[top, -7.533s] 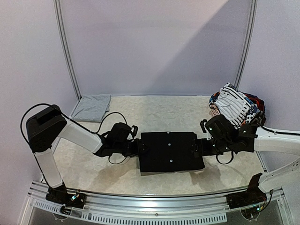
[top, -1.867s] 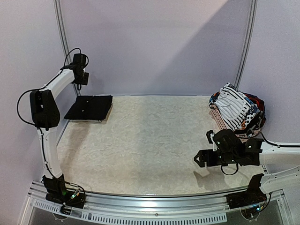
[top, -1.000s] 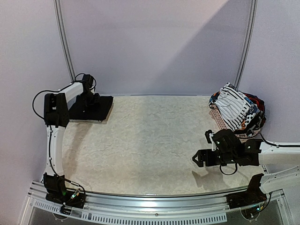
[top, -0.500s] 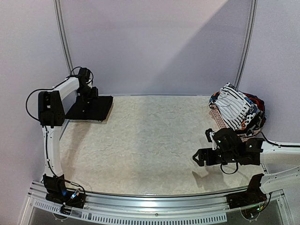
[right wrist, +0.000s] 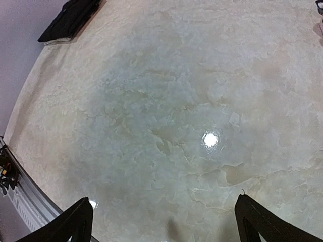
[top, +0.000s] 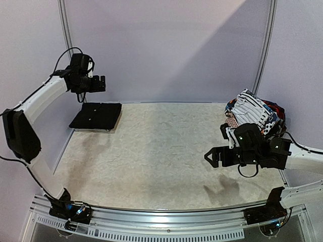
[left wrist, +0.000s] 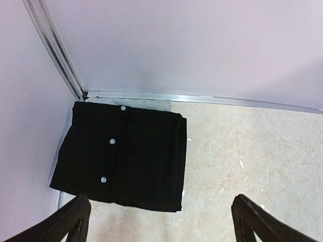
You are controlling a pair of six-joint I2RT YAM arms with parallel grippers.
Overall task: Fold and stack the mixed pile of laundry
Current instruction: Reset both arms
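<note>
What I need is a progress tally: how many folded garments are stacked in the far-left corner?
2: a black buttoned garment on top, and a light grey garment beneath, only its far edge showing. Others may be hidden underneath.

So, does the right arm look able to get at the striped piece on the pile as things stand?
Probably yes. The right gripper hangs open and empty beside the pile, the striped piece lies uncovered on top, and nothing stands between; but the gripper points away and must swing round.
</note>
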